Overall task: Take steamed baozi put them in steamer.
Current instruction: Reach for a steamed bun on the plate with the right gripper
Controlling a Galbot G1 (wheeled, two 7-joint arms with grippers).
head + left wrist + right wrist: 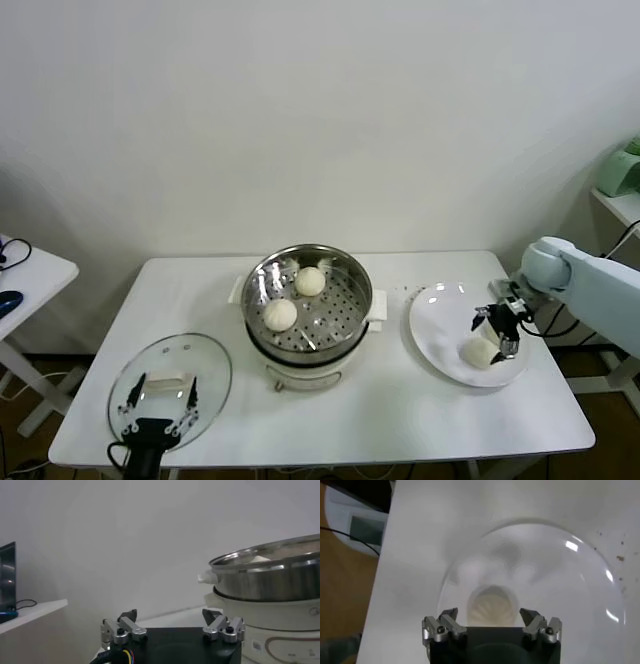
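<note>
Two baozi [310, 281] [280, 315] lie on the perforated floor of the steamer [351, 313], which stands at the middle of the white bench [390, 400]; one sits toward the back, the other nearer the front left, apart from each other. A third baozi [479, 351] rests on the white plate [432, 330] to the steamer's right, in the plate's near part. The right tool [503, 331] hangs over that plate directly above this baozi, jaws spread wide with nothing between them; in the right wrist view the bun [491, 607] shows just beyond the tool [491, 622], between its two fingers [443, 625] but not touched by them. The left tool [158, 402] is parked at the bench's near left corner over the glass lid [207, 372], also spread open and holding nothing; its wrist view looks across at the steamer's steel wall [270, 582].
</note>
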